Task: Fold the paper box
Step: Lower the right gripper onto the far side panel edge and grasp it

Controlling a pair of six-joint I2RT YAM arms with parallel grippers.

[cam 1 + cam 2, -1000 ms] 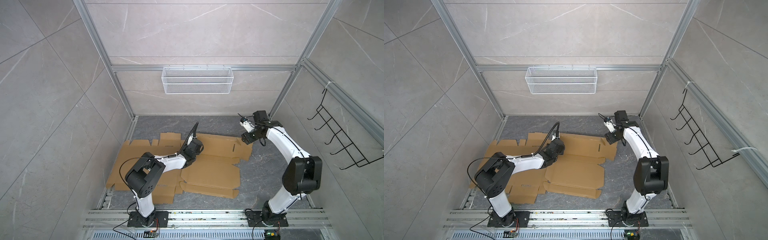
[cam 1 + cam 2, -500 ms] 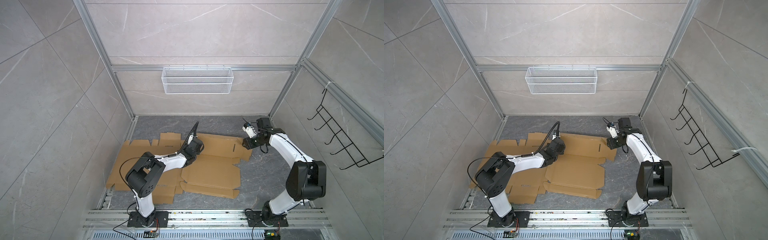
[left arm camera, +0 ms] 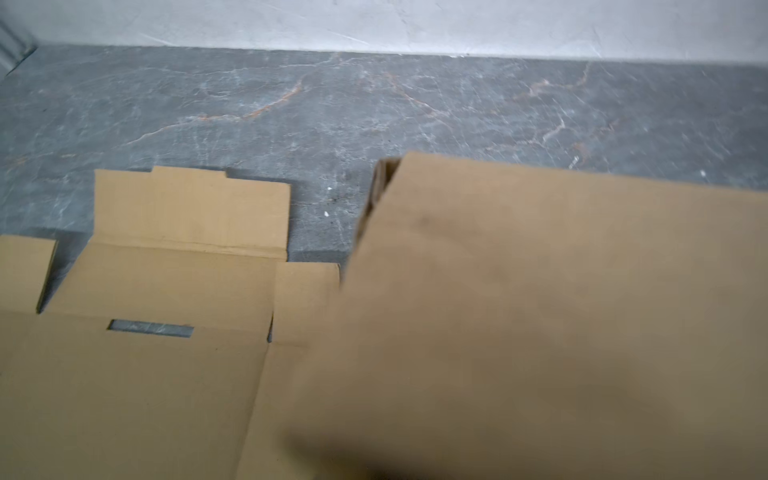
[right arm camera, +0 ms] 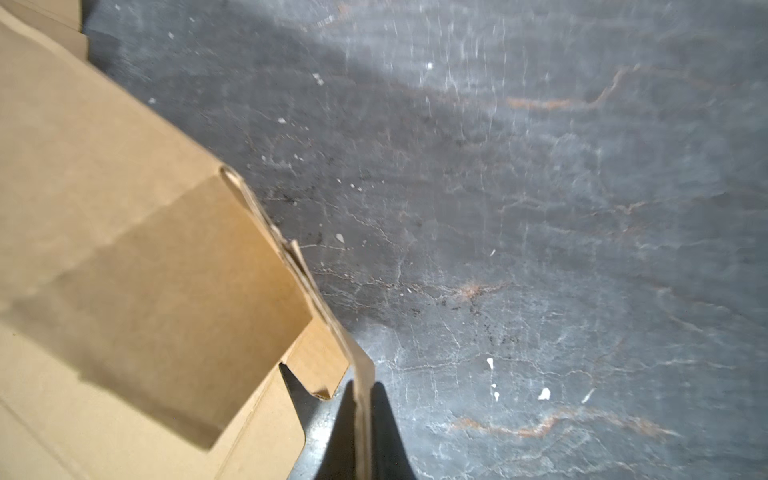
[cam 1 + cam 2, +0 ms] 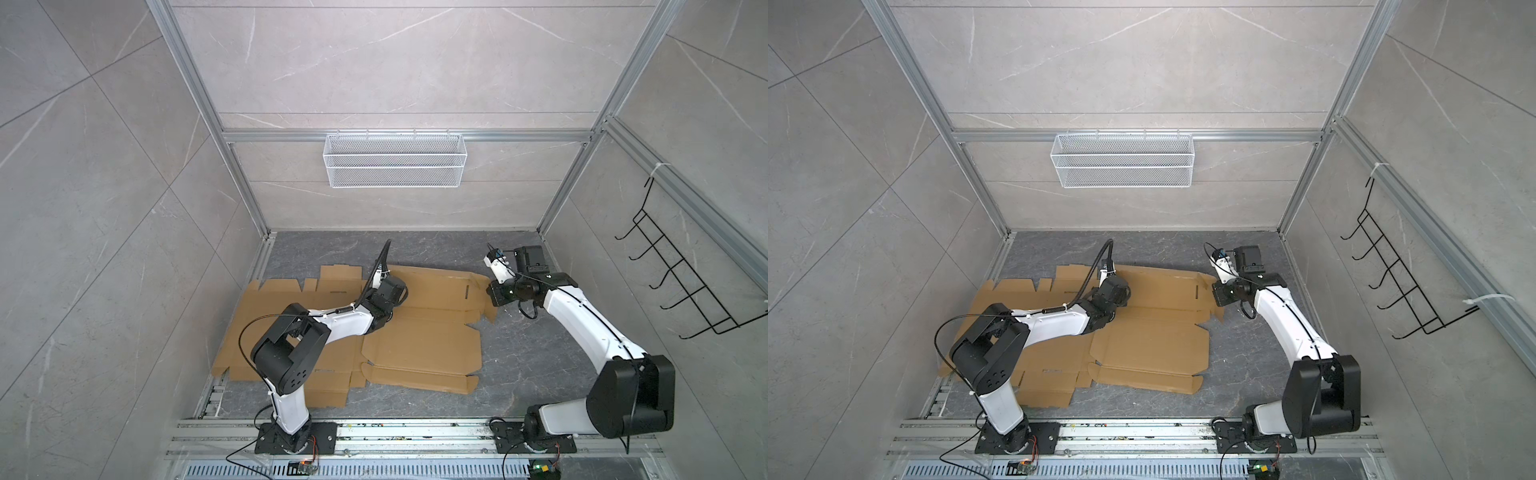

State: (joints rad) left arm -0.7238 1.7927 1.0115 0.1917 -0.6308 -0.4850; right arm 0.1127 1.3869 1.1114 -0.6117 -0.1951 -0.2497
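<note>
So: the table (image 5: pixel 519 361) carries two flat blanks. The box (image 5: pixel 419 332) lies mid-table, its right edge toward the far-right corner and its left edge overlapping the second blank (image 5: pixel 266 295) by the left edge of the table.

The left gripper (image 5: pixel 388 293) is down on the box near its far-left corner. Its claw is together, but I cannot tell whether any cardboard is in it. The right gripper (image 4: pixel 363 399) is clamped on the thin flap (image 4: pixel 361 370) at the box's right edge.

Risks, my read:
- The pinch is only on the flap's rim. A hard or skewed pull likely tears it or creases it off the score line.
- If the left gripper isn't really pinning the box, the whole sheet slides instead of folding.
- The overlap may drag the second blank along.
- The left arm lies across the second blank with its gripper over the box, so a panel swung that way could hit it.

Views:
- Both top views give the layout and both arms, but neither claw's tips.
- The right wrist view alone shows the fingers (image 4: pixel 386 424) closed on the flap.
- The left wrist view shows no fingers. It shows a slot (image 3: pixel 151 328) in the second blank and a box panel close to the lens, blurred.
</note>
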